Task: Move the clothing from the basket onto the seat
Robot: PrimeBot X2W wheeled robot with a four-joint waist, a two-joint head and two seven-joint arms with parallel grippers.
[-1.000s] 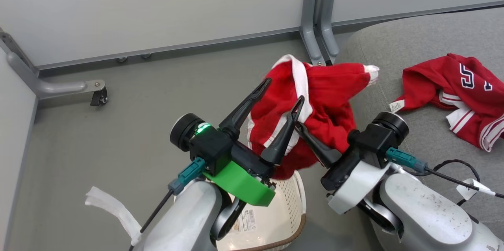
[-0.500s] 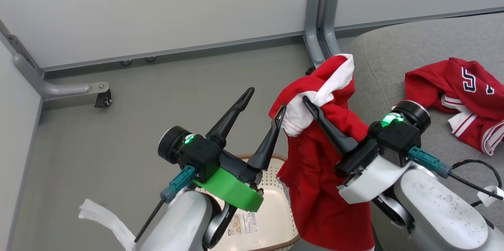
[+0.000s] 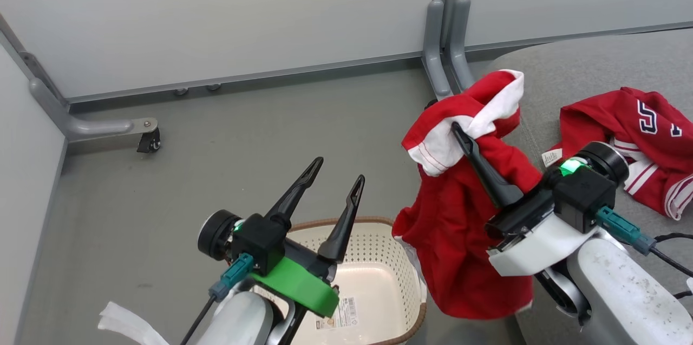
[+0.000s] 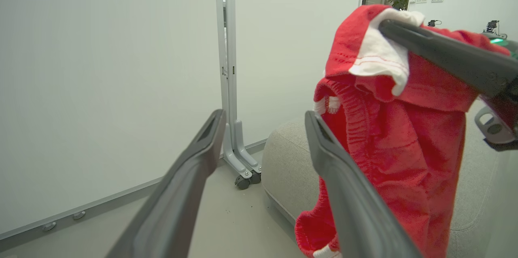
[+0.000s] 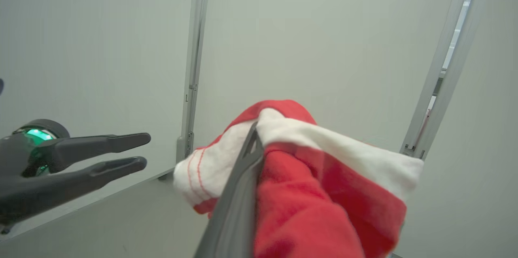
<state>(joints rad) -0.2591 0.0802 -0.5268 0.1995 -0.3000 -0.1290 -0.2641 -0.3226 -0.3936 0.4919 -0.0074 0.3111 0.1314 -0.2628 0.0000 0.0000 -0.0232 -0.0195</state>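
— How far has it got with the laundry?

— About halfway, I'd say. One piece of the clothing, the red jersey [image 3: 601, 123] with the numerals, lies crumpled on the seat [image 3: 584, 63], well in from its left edge

— And the other piece?

— That's the red shorts [image 3: 465, 236] with the white trim. The right gripper [image 3: 455, 127] has its fingers pinched tight on a fold by the white band. The rest dangles below it in the air, between the right rim of the basket [image 3: 379, 242] and the seat's rounded left corner

— Are they touching the seat?

— I can't tell from here. The cloth hangs close against that corner, but none of it lies on top of the cushion

— What's the other arm up to?

— The left gripper [image 3: 339, 169] hovers over the basket's far rim with its fingers spread wide and nothing between them

— Anything left in the basket?

— What I can see of the inside is bare cream plastic. The near part sits behind the left arm [image 3: 238, 318], so I wouldn't swear to it

— So what remains?

— As I judge it, just carrying the shorts in over the seat's edge and letting go. After that the job looks done, unless something lies in that hidden part of the basket
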